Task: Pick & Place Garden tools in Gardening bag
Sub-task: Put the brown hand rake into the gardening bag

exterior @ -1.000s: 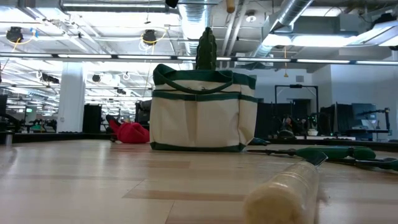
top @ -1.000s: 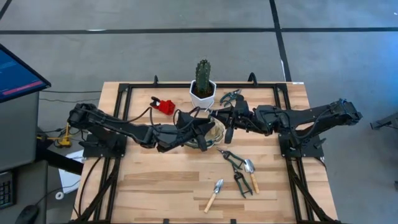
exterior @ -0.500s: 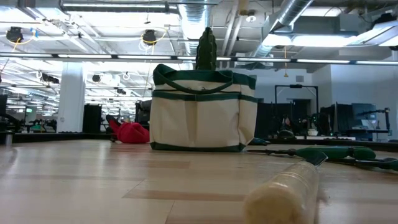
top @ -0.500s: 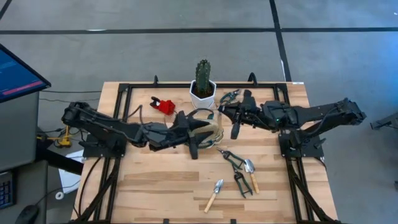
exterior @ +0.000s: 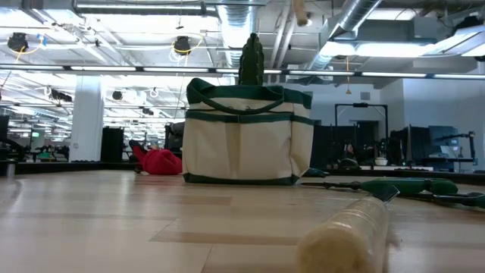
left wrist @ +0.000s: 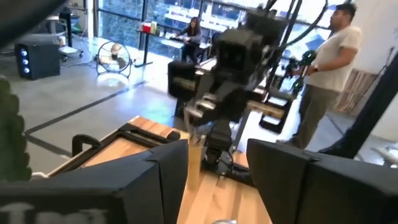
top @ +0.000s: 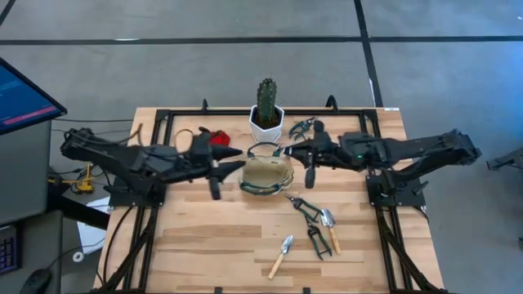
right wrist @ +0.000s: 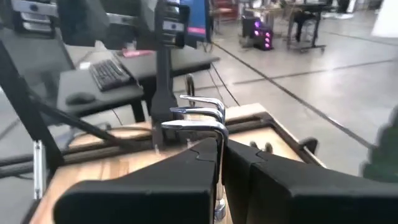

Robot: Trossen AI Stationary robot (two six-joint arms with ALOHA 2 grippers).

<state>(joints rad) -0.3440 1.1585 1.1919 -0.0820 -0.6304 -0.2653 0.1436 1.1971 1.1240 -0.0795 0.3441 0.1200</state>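
We take the step in hand to be dropping the fork (right wrist: 198, 118) into the gardening bag (top: 265, 173), which stands upright at the middle of the bench (top: 204, 237). The right gripper (top: 309, 163) hangs above the bench at the bag's 3 o'clock, just beside its rim. Its jaws are clamped on the fork near the neck, so the metal tines stick out ahead and the wooden handle hangs down.

To do this well, we would carry the fork toward 9 o'clock until the handle hangs over the open mouth. We would lower it handle first, and let go only once the handle is inside the walls. The green loop handles (top: 263, 149) lie out to the back and front of the opening, so we would aim between them and not across one.

The left gripper (top: 216, 173) waits at the bag's 9 o'clock, a little apart from it. Its jaws are parted with nothing between them. It could steady the rim if the cloth sags.

Room is tight at 12 o'clock, where the cactus (top: 266, 102) stands close behind the bag. The bunched red cloth item lies at about 10 o'clock. Pruning shears (top: 309, 216) and trowels (top: 329, 222) lie at 5 o'clock, well inside the bench edge. The clearest way in is from 3 o'clock, kept high over the rim.
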